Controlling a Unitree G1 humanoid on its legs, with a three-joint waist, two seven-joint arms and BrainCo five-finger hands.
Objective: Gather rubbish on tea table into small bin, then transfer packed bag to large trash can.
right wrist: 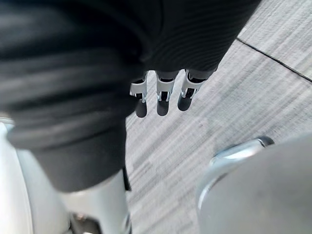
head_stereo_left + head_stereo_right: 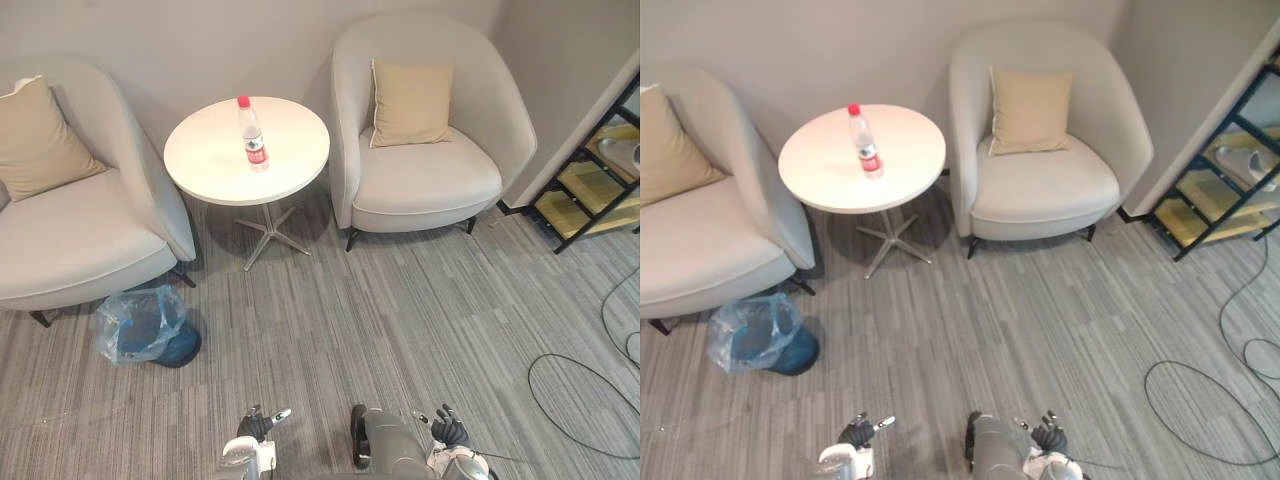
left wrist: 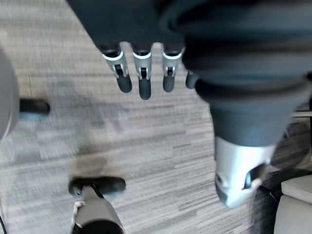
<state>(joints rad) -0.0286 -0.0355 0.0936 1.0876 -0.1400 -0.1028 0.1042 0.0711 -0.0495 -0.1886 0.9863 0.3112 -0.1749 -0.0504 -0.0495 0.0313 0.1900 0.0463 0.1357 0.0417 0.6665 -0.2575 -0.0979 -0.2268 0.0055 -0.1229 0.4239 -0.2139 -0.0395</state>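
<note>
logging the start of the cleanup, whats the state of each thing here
bottle: upright on the table, red cap on
bin: on the carpet by the left armchair, blue bag over it, contents cannot be told
left hand: open, empty, low over the carpet
right hand: open, empty, low over the carpet

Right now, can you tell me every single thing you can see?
armchairs: two, pale grey, against the wall
cushions: two, beige, one on each armchair
table: one, white, between the armchairs
bottle: one, clear with red cap, upright on the table
small bin: one, dark with bluish bag, floor by left armchair
shelf: one, black, far right
left hand: one, silver, open, bottom edge
right hand: one, silver, open, bottom edge
</note>
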